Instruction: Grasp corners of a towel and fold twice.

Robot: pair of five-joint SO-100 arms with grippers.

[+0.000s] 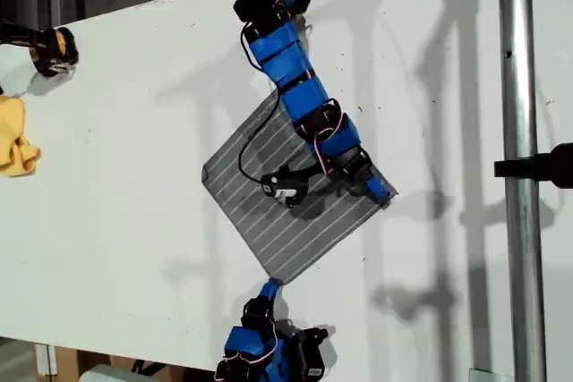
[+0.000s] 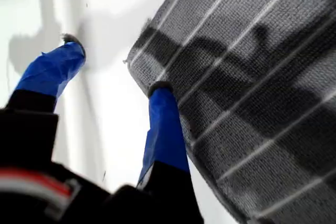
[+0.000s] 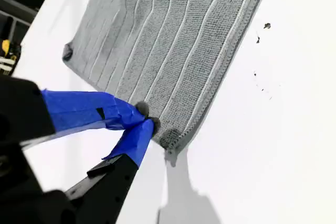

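One towel (image 1: pixel 291 199) flat, diamond-oriented; my first gripper (image 2: pixel 113 64) spread open; my second gripper (image 3: pixel 144 124) pinching towel corner (image 3: pixel 168 140).

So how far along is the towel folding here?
Nothing is folded yet: the grey white-striped square towel lies spread flat on the white table. In hand: my second gripper looks shut on one corner, while my first gripper is open, straddling another corner. Left: closing that grasp, then both folds.

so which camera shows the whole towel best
The exterior view: the towel lies flat with its whole outline visible, only partly covered by an arm. The first wrist view shows just one corner; the second wrist view shows another corner and the adjoining edges.
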